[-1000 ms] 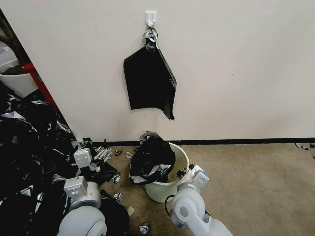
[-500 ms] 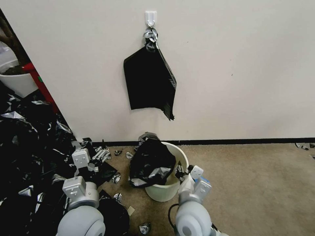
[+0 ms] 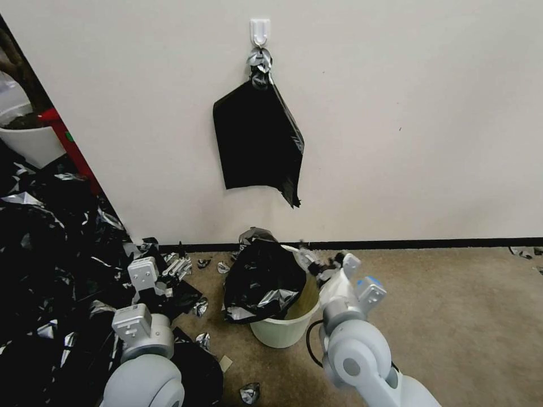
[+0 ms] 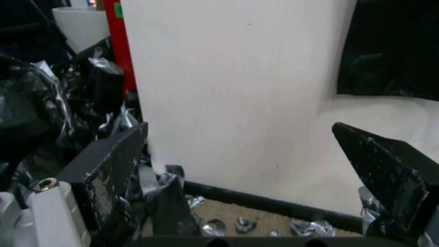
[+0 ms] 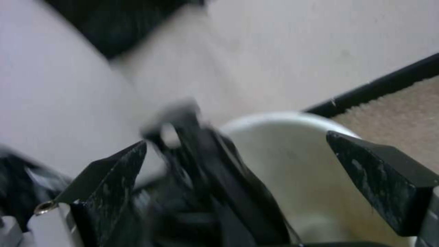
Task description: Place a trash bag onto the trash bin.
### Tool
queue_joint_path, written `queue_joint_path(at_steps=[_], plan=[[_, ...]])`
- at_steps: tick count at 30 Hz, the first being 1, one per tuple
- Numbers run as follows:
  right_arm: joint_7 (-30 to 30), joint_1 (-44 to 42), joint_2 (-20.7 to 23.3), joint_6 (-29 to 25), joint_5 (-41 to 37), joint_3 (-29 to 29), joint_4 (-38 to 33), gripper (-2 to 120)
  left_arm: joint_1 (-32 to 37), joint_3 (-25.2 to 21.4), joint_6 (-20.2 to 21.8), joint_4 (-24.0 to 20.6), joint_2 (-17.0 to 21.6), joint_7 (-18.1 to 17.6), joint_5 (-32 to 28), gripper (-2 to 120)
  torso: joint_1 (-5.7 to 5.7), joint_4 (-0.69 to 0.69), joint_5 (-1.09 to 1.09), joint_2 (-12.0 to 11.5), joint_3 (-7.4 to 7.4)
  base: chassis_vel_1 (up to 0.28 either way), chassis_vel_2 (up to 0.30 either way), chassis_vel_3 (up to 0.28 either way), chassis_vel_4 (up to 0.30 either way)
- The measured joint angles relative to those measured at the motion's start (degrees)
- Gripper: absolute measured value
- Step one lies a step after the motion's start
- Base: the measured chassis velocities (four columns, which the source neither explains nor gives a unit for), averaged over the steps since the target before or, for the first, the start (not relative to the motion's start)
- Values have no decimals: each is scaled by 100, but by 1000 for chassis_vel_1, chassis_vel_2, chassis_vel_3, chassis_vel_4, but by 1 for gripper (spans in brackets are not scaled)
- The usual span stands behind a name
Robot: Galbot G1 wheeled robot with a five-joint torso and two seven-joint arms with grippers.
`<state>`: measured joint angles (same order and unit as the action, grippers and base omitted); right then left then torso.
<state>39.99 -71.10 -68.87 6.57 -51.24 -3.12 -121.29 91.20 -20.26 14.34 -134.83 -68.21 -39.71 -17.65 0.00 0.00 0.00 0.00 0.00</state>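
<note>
1. Far left there's a big heap of black plastic scraps [image 3: 45,249] on the floor, and the left pincer [image 3: 148,277] sits parked right over its edge with its jaws spread wide and nothing between them; in the left wrist view the left pincer [image 4: 238,161] just looks at the wall [image 4: 228,85] and the black baseboard [image 4: 270,206]; if that arm swings toward the bin it could snag loose scraps and drag them along.

2. The trash bag [image 3: 261,277] is only draped over the left side of the trash bin [image 3: 285,328], bunched up, with the right half of the rim bare; I'd say it's not seated at all, and its own weight hanging outside could slide it right off onto the carpet [image 3: 441,316].

3. The bin looks light and tapers toward its base; any sideways tug on the bag probably tips or skates it rather than stretching the plastic.

4. Right pincer [image 3: 317,265] is at the bin's right rim, jaws apart and gripping nothing; the right wrist view shows the right pincer [image 5: 238,171] with a fold of bag between the jaws but not pinched; closing now might catch the rim too, or just miss that thin slippery film.

5. The bundle of bags [image 3: 257,135] hanging from the wall hook [image 3: 259,31] directly above is well clear.
</note>
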Motion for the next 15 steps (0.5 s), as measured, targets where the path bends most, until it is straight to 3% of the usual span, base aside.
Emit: queue_joint_path(at_steps=[3, 8, 15], plan=[[-59, 36, 88, 642, 468, -213, 269, 99, 8, -29, -1, -24, 18, -2, 0, 100, 0, 0, 0, 0, 0, 0, 0, 0, 0], [-18, 84, 67, 930, 392, -265, 337, 88, 6, -53, -2, -24, 22, -5, -2, 100, 0, 0, -1, 0, 0, 0, 0, 0, 0], [6, 117, 74, 1437, 332, -332, 390, 58, -19, -61, -2, -37, 9, -7, -5, 100, 0, 0, 0, 0, 0, 0, 0, 0, 0]])
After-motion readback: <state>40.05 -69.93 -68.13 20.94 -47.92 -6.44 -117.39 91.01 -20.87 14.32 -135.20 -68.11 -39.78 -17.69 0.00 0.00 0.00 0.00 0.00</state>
